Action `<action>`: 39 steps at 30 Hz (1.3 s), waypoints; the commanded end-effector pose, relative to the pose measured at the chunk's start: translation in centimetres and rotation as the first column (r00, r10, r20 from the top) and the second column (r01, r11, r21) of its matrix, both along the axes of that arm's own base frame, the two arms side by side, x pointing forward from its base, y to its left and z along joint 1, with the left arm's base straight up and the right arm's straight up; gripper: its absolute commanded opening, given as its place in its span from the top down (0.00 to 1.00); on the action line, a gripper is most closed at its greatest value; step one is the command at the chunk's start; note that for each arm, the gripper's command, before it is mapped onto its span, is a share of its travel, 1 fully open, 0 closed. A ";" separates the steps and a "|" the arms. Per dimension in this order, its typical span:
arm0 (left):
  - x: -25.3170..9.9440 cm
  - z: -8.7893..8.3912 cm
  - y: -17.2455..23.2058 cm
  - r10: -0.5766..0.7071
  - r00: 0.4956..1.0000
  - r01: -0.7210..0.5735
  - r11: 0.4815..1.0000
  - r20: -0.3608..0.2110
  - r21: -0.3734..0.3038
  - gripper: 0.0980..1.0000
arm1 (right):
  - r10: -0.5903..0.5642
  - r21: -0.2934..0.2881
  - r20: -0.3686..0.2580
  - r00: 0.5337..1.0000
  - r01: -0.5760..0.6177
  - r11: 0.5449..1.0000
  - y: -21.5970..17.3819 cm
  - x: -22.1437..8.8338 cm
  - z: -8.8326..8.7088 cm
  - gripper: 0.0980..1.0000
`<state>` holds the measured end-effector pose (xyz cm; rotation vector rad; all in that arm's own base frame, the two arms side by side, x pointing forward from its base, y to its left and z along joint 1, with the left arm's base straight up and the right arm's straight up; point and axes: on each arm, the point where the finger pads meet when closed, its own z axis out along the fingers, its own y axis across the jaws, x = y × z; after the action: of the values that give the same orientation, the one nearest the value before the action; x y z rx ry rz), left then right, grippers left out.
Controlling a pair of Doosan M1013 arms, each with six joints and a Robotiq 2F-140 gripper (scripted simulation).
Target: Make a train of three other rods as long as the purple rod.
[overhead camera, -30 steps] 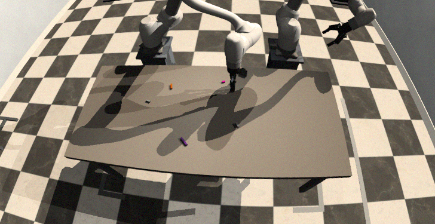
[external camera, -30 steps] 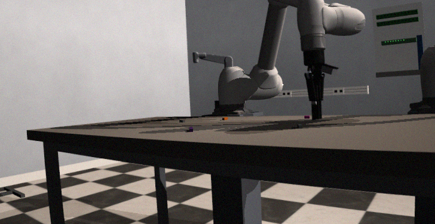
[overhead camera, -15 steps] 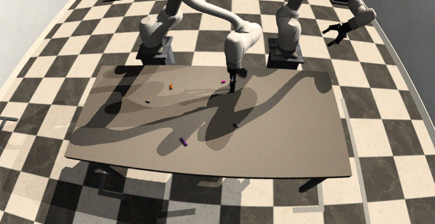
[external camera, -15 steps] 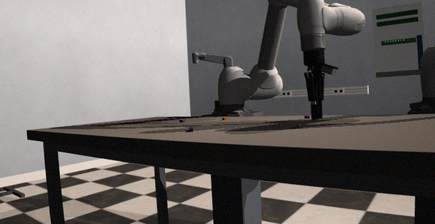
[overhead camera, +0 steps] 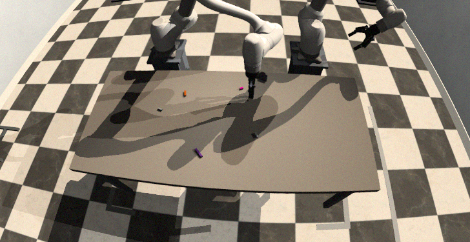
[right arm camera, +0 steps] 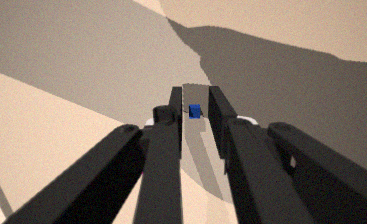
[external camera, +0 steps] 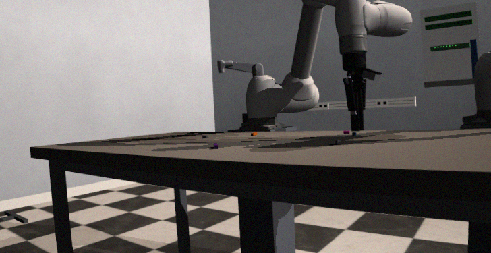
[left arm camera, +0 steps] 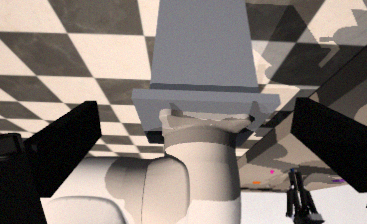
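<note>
Presumably light and stiff, the blue rod (external camera: 354, 133) (right arm camera: 195, 111) suited a mid-side grip; right end effector (overhead camera: 251, 97) (external camera: 357, 129) (left arm camera: 295, 171) (right arm camera: 195, 90) stood narrowly apart, left end effector (overhead camera: 352, 42) (left arm camera: 196, 106) wide.

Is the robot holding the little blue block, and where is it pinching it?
Nothing is held. The right claw has gaps on both sides of the blue block. The left claw is empty.

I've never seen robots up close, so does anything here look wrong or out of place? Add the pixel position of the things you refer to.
Nothing looks damaged or spilled. The rods, like the orange one (overhead camera: 184, 93) (external camera: 253, 133) (left arm camera: 256, 182) and purple one (overhead camera: 198, 152) (external camera: 215, 146) (left arm camera: 338, 181), simply lie scattered.
</note>
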<state>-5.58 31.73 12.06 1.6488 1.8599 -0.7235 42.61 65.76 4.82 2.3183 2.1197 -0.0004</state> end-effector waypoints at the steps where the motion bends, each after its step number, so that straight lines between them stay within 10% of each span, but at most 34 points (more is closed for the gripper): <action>1: 0.0 0.0 0.0 0.000 1.000 0.000 1.000 0.000 0.001 0.00 | 0.000 0.001 0.001 1.000 0.000 1.000 0.0 0.0 1.7 0.85; 10: 0.0 0.0 0.0 0.000 1.000 0.000 1.000 0.000 0.001 0.00 | 0.000 0.001 0.001 1.000 0.000 1.000 0.0 0.0 6.5 0.85; 21: 0.0 0.0 0.0 0.000 1.000 0.000 1.000 0.000 0.001 0.00 | 0.000 0.001 0.001 1.000 0.000 1.000 0.0 0.0 7.9 0.85; 22: 0.0 0.0 0.0 0.000 1.000 0.000 1.000 0.000 0.001 0.00 | 0.000 0.001 0.001 1.000 0.000 1.000 0.0 0.0 7.9 0.00; 39: 0.0 0.0 0.0 0.000 1.000 0.000 1.000 0.000 0.001 0.00 | 0.000 0.001 0.001 1.000 0.000 1.000 0.0 0.0 7.9 0.00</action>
<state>-5.58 31.73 12.06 1.6488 1.8599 -0.7235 42.61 65.77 12.65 2.3184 2.1198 -0.0002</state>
